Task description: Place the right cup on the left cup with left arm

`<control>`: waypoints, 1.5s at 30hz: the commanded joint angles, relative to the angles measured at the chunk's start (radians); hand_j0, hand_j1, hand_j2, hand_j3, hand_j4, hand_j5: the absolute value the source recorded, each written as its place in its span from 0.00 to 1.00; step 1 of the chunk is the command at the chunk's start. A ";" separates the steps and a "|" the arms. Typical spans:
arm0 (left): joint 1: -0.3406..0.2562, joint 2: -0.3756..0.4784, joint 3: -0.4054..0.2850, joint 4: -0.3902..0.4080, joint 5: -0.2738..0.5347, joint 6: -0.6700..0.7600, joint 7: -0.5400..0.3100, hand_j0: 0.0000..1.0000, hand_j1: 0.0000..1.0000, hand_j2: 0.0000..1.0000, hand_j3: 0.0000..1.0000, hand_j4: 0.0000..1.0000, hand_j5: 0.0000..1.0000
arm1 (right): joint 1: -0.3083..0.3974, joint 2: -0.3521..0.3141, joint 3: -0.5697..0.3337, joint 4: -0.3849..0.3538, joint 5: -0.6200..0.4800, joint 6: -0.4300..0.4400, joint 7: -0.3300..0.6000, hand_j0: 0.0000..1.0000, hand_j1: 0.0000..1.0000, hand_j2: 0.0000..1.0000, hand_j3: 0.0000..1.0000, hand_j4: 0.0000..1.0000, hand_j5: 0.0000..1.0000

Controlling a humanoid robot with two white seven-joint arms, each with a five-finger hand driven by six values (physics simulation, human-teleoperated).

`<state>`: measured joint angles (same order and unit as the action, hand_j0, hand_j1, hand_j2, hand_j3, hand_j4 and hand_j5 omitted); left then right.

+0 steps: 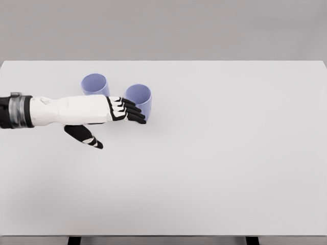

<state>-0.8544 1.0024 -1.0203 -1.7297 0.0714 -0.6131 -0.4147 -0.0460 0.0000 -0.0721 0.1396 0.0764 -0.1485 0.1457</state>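
Note:
Two lavender cups stand upright on the white table (pixel 230 153). The left cup (pixel 95 84) sits further back. The right cup (pixel 139 96) stands a little nearer and to its right. My left hand (pixel 118 122) reaches in from the left edge, its black fingers (pixel 132 111) stretched out against the near left side of the right cup, the thumb (pixel 86 136) hanging apart below. The fingers are spread and do not close around the cup. The cup's lower left wall is hidden behind them.
The white table spreads wide to the right and toward me. Its far edge runs just behind the cups, with a grey wall beyond.

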 commanded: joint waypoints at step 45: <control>-0.123 -0.268 -0.012 0.289 -0.125 0.208 -0.009 1.00 1.00 1.00 1.00 1.00 1.00 | 0.000 0.000 0.002 0.002 -0.001 0.001 0.000 1.00 1.00 1.00 1.00 1.00 1.00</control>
<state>-0.9756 0.7406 -1.0201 -1.4560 -0.0552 -0.4067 -0.4239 -0.0460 0.0000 -0.0705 0.1406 0.0751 -0.1481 0.1459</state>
